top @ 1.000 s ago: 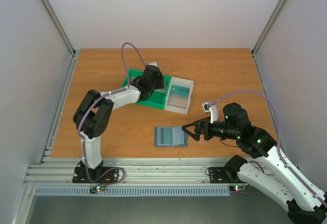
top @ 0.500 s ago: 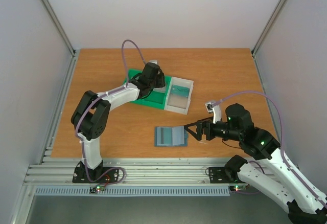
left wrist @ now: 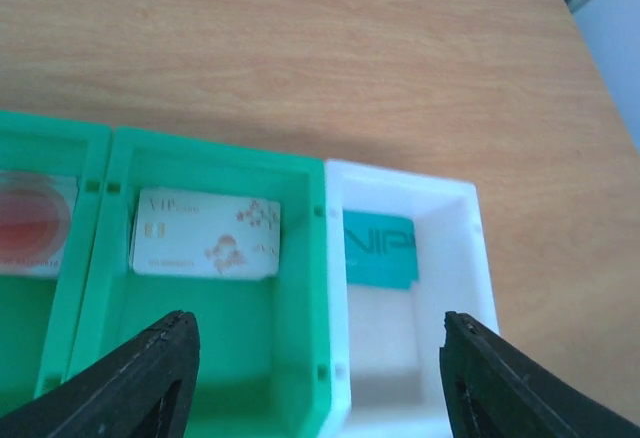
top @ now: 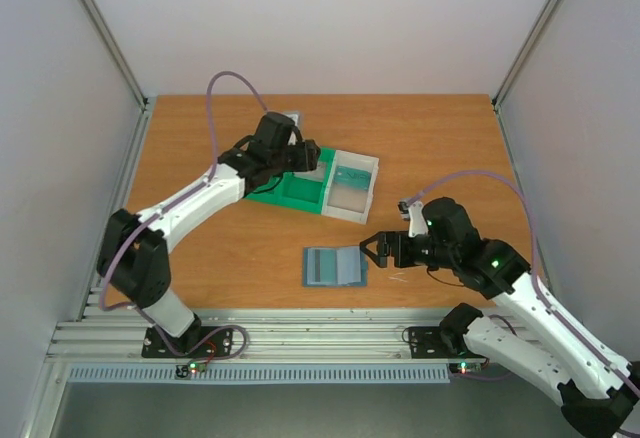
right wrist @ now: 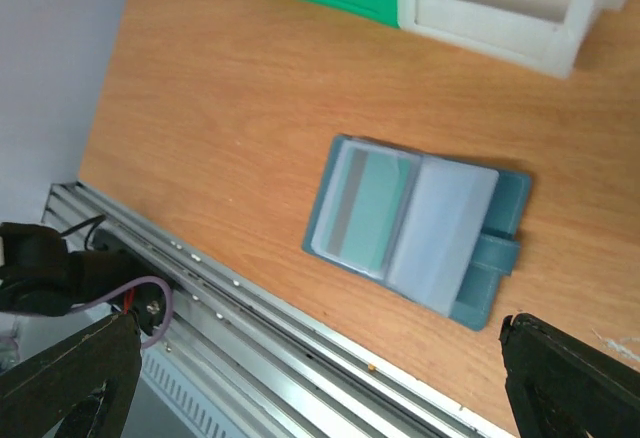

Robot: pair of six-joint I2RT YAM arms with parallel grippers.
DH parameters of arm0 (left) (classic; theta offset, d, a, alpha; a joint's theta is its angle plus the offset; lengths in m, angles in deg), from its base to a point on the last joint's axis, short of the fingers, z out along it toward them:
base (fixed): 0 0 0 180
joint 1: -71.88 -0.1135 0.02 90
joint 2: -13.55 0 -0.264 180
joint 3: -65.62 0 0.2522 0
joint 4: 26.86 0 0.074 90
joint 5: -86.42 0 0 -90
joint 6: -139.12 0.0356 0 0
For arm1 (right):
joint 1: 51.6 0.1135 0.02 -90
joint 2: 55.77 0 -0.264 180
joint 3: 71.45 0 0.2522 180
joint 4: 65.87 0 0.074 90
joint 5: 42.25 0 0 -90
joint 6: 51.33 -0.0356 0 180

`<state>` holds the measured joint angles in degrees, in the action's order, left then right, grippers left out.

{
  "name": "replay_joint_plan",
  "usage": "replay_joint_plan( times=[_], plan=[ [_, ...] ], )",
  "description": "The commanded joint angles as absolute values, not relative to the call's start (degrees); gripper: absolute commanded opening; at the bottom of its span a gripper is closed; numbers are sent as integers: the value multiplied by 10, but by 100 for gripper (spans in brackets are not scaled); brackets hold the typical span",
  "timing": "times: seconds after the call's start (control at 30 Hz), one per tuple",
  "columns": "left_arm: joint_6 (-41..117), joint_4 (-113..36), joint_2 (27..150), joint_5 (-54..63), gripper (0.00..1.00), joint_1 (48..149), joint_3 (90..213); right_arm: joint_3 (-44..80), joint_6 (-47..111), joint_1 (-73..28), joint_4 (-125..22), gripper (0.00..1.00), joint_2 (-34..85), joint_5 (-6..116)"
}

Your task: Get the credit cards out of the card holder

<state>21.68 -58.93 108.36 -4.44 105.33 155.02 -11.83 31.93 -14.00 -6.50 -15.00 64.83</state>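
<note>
The card holder lies open on the table near the front edge. In the right wrist view the card holder holds a teal-green card with a grey stripe in its left pocket. My right gripper is open and empty just right of the holder, not touching it; it also shows in the right wrist view. My left gripper hovers open and empty over the bin tray. In the tray lie a white card with red marks, a card with a red disc and a teal card.
The green bin tray with its white end compartment stands mid-table; in the left wrist view its green wall and white wall show. The metal rail runs along the table's front edge.
The left arm has stretched out, its elbow swinging left, with the gripper still over the tray. The right gripper has shifted slightly toward the card holder, still open.
</note>
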Motion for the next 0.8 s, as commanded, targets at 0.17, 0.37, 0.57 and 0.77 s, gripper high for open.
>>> replay_joint_plan(
  times=[0.17, 0.37, 0.57, 0.77],
  plan=[
    [202, -663, 938, 97, 66, 1052, 1387, -134, 276, -141, -118, 82, -68, 712],
    [177, -681, 852, 128, 64, 1053, 1299, -169, 258, -138, -181, 47, -28, 736],
    [139, -642, 790, 180, 61, 1053, 1227, -190, 250, -133, -227, 37, 26, 714],
    [83, -573, 781, 222, 59, 1073, 1179, -213, 230, -115, -299, 33, 102, 706]
  ],
)
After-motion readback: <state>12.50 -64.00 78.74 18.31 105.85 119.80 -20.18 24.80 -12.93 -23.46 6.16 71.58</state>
